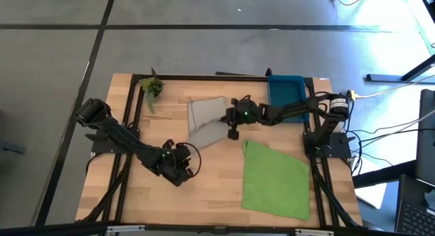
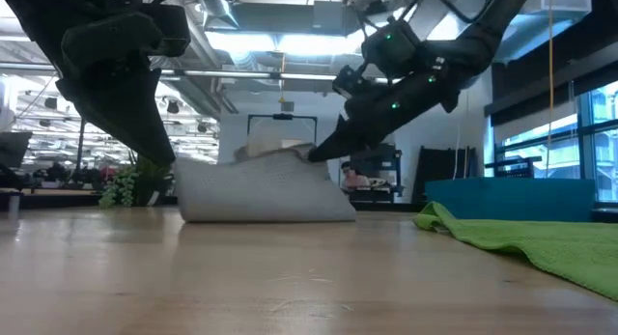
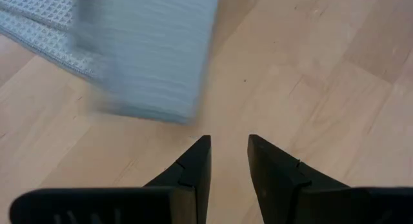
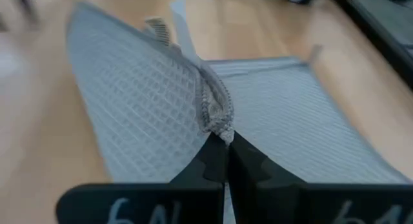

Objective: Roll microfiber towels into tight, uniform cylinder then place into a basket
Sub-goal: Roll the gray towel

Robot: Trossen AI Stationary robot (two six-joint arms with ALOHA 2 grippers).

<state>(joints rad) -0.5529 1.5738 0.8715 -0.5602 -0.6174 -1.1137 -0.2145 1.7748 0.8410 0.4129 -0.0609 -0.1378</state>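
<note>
The light grey towel [image 1: 206, 122] lies at the table's middle far part, one side raised and arched over the rest [image 2: 266, 185]. My right gripper [image 1: 224, 118] is shut on that raised side. The bright green towel [image 1: 275, 178] lies spread flat at the near right. The blue basket [image 1: 285, 90] stands at the far right. My left gripper [image 1: 183, 153] hovers open over bare wood near the table's middle. It points toward the grey towel's near edge [image 3: 151, 62] and has nothing between its fingers [image 3: 193, 162]. My right gripper pinches a bunched bit of the grey towel's right edge [image 4: 218, 121] between its two fingertips [image 2: 314, 153]. The fingers come from the table's right, slanting down. That edge is lifted off the table, and the cloth falls away on both sides while its left part rests on the wood [image 2: 261, 211].
A small green plant sprig [image 1: 151, 88] lies at the far left corner. Black frame rails [image 1: 132, 113] run along the table's left and right sides. Bare wood [image 1: 211, 188] lies between the left gripper and the green towel.
</note>
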